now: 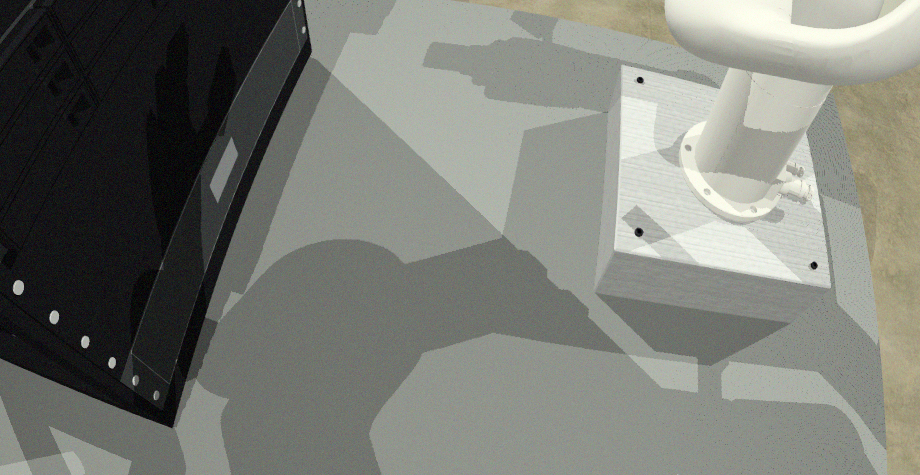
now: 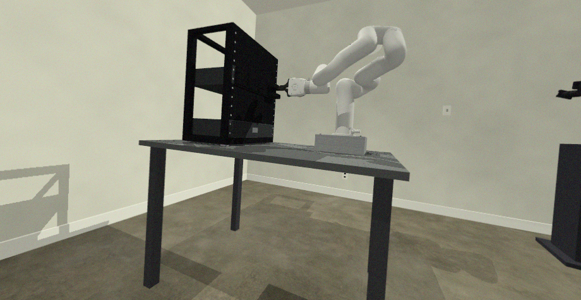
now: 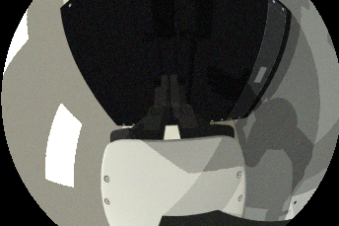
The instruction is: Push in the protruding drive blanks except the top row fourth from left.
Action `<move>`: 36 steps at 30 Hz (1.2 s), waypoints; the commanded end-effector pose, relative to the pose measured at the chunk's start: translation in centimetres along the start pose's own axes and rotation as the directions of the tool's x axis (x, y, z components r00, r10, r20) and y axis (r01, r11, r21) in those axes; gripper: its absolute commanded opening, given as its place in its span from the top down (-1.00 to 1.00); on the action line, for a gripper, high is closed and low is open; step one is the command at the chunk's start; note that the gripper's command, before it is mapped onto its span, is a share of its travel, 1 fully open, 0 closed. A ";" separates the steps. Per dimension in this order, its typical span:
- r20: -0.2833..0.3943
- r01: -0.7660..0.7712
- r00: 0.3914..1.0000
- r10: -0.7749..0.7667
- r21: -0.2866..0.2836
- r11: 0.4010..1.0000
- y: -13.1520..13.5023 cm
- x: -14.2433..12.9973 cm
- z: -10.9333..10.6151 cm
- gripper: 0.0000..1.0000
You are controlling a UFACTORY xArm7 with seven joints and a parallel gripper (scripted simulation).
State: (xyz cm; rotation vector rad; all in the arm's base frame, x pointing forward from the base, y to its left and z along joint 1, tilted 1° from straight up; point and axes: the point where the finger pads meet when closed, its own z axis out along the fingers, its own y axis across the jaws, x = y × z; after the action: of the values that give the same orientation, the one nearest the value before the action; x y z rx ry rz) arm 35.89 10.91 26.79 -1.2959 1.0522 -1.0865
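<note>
Evidently rigid, latch-sprung drive blanks want a square push, not a grasp; empty pincer (image 3: 172,102) closed, fingertips facing the rack (image 2: 209,27) front.

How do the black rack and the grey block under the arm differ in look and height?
The rack is black, while the block is light grey. The rack stands tall, an open frame with shelves at the side; the block is low and solid. The arm is bolted on the block; near the rack are only its shut fingers. Both stand on the table.
</note>
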 end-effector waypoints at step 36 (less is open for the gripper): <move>0.001 -0.001 1.000 0.001 0.001 1.000 2.4 9.9 1.5 1.00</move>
State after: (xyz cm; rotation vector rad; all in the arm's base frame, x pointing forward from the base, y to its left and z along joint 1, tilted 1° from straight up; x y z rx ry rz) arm 37.75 1.15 24.44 -1.2966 1.0542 -1.0857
